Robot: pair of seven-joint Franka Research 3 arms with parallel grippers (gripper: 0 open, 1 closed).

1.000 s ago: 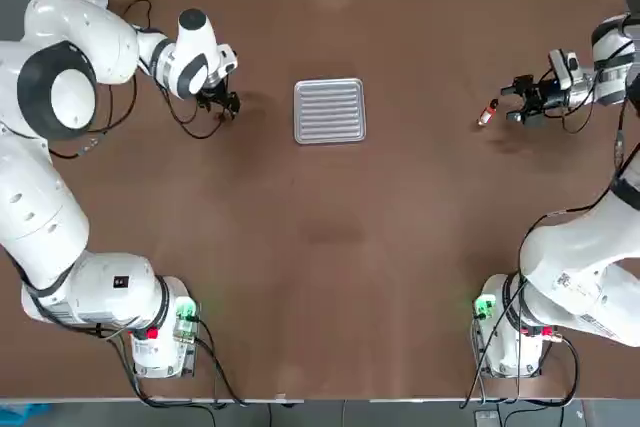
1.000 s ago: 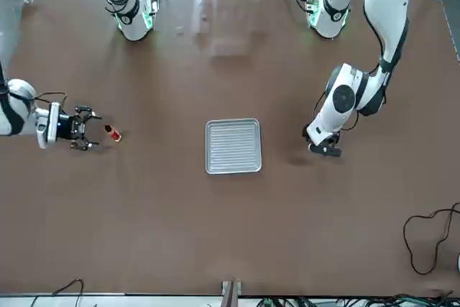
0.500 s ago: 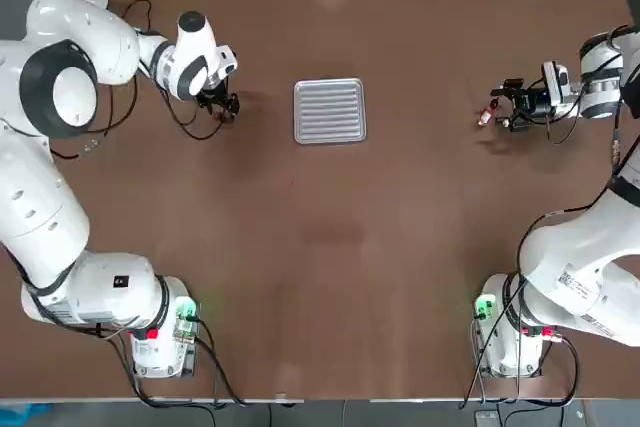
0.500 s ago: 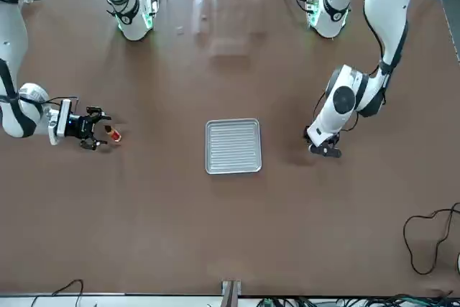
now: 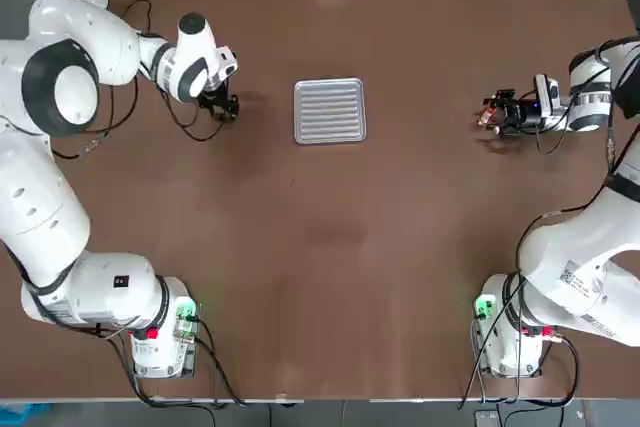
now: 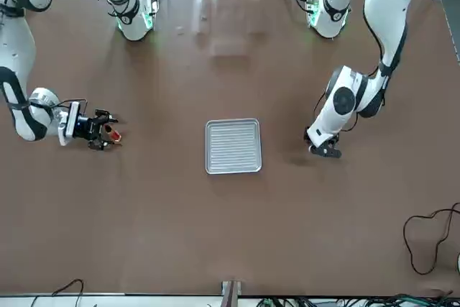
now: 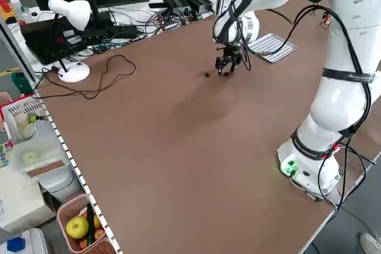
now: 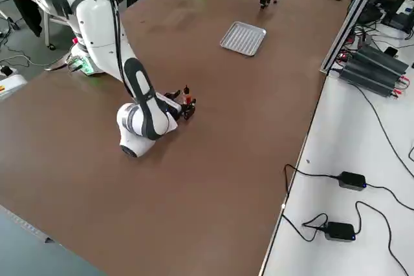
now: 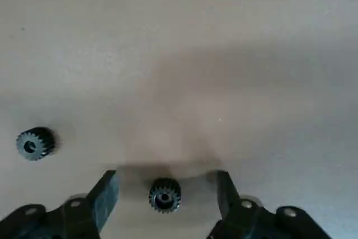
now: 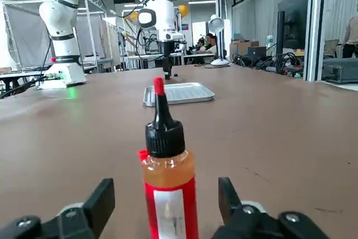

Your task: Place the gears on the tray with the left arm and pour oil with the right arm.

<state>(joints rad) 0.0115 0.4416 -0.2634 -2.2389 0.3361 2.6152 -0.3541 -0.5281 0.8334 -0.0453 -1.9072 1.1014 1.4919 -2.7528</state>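
**Both pincers at pre-grasp**

Left pincer (image 9: 163,191) low over the counter (image 5: 330,247), fingers apart, straddling one gear (image 9: 164,195); second gear (image 9: 35,143) lies just beside, outside the fingers. Tray (image 5: 329,110) stands empty, well apart. Right pincer (image 10: 162,208) fingers apart around the upright oil bottle (image 10: 168,183), not yet clamped. Step in hand, judged: grasping. Next: close each pincer squarely, then lift and carry toward the tray.
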